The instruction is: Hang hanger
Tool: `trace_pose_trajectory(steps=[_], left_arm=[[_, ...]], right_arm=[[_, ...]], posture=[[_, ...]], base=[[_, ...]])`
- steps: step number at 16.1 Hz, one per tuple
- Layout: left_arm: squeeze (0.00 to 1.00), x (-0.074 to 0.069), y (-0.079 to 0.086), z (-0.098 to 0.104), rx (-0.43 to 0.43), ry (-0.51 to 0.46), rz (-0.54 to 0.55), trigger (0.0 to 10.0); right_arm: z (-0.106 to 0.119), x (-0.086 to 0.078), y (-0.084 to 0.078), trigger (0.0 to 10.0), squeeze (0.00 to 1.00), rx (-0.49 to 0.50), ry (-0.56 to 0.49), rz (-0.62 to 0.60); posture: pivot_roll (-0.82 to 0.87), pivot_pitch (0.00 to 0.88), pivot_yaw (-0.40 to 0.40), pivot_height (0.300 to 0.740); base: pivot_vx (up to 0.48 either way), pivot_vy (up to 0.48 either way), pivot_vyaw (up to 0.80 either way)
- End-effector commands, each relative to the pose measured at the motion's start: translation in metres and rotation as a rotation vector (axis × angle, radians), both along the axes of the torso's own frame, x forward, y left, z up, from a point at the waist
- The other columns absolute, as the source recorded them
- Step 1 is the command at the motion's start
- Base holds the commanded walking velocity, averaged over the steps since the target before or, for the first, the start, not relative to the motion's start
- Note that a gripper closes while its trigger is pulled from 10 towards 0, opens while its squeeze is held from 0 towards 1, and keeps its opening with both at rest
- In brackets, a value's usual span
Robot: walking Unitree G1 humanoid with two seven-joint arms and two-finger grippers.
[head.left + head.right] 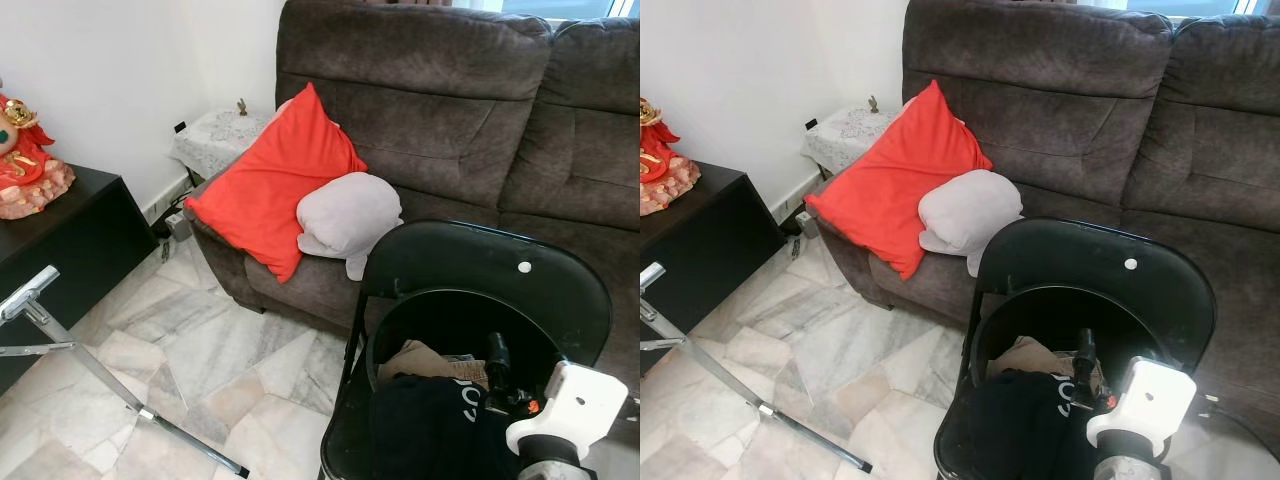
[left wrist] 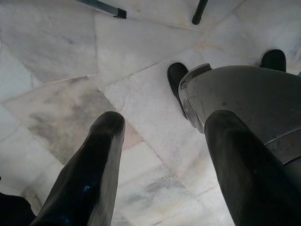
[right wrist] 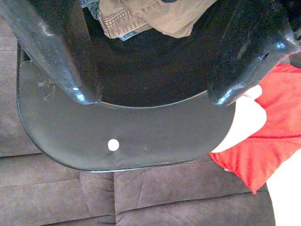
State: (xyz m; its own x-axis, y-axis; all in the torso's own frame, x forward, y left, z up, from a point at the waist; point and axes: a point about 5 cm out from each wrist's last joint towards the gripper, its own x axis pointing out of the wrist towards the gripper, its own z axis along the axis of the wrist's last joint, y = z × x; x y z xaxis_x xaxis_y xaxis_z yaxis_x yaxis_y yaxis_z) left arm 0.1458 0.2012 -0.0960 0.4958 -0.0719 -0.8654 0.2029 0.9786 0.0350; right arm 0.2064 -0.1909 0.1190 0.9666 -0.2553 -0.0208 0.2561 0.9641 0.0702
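Observation:
My right gripper (image 3: 150, 94) is open, with nothing between its fingers (image 1: 497, 358). It hovers over the seat of a black folding chair (image 1: 480, 265), pointing toward the chair's curved backrest (image 3: 117, 136). In a black bin on the seat lie a khaki garment (image 1: 420, 360) and a black garment with white lettering (image 1: 430, 430). A silver metal rack frame (image 1: 90, 370) stands on the floor at the left, its tubes slanting down to a foot. My left gripper (image 2: 164, 122) hangs open above the marble floor, near the black folding chair.
A dark brown sofa (image 1: 450, 110) runs behind the chair, with a red cushion (image 1: 275, 180) and a grey cushion (image 1: 345, 215) on it. A black cabinet (image 1: 70, 240) with a red figurine (image 1: 25, 160) stands at the left. A cloth-covered side table (image 1: 220, 135) fills the corner.

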Motion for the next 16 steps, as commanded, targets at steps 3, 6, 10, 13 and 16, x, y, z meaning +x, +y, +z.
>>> trace_pose_trajectory(steps=[3, 6, 10, 13, 16], left_arm=[[0.00, -0.0072, 0.0054, -0.0018, 0.012, 0.019, 0.016, 10.0], [0.00, -0.0071, 0.0049, -0.0018, 0.011, 0.017, 0.013, 10.0], [0.00, -0.0066, 0.0049, -0.0017, 0.010, 0.016, 0.015, 10.0], [0.00, -0.0063, 0.0050, -0.0015, 0.010, 0.016, 0.015, 10.0], [0.00, -0.0058, 0.0047, -0.0014, 0.013, 0.014, 0.006, 10.0]], right_arm=[[-0.0040, -0.0006, 0.0019, 10.0, 0.00, -0.006, 0.005, -0.007], [-0.0042, 0.0005, 0.0055, 10.0, 0.00, -0.021, 0.003, 0.027], [-0.0033, -0.0012, 0.0107, 10.0, 0.00, -0.054, 0.001, 0.058], [-0.0047, -0.0026, 0.0097, 10.0, 0.00, -0.052, 0.006, 0.051], [-0.0062, -0.0023, 0.0092, 10.0, 0.00, -0.047, 0.013, 0.041]], posture=[[-0.05, 0.066, 0.104, 0.740], [-0.05, 0.062, 0.100, 0.740], [-0.05, 0.074, 0.096, 0.740], [-0.05, 0.079, 0.094, 0.740], [-0.05, 0.080, 0.094, 0.740]], base=[[0.000, 0.260, 0.00], [0.000, 0.261, 0.00], [0.000, 0.261, 0.00], [0.000, 0.254, 0.00], [0.000, 0.000, 0.00]])
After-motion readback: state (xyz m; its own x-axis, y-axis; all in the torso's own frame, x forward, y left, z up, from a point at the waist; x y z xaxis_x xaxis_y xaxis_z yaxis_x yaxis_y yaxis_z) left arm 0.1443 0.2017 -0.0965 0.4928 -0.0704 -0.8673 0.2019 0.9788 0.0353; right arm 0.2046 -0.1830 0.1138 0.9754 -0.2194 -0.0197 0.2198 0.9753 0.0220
